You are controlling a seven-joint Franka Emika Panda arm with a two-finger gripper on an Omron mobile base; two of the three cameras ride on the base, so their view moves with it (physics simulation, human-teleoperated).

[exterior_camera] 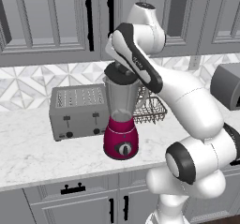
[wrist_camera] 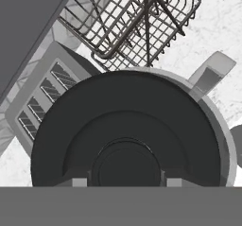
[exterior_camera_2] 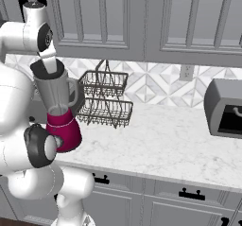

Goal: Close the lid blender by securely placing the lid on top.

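Hand view looks straight down on the lid, a round black disc with a raised knob at its middle, covering nearly all of the blender jar's mouth. Only a thin grey crescent of rim shows past the disc on the right side, with the jar's handle jutting beyond it. Cannot tell from this angle whether seated on the rim or held just above. Finger tips sit at either side of the knob, close against it, though whether pinching it or merely flanking it cannot be told.

Left base view places the blender on the marble counter, near its front edge: magenta base with black dial, clear grey jar standing upright, nothing visible inside the jar. Black lid at the jar's top, directly under the gripper, with the wrist pointing down over it. Silver toaster just beside the blender, on its left. Wire two-tier basket behind and to the right, both tiers bare.

Right base view shows the jar under the arm, the wire basket beside it, and a grey microwave well apart at the far right of the counter.
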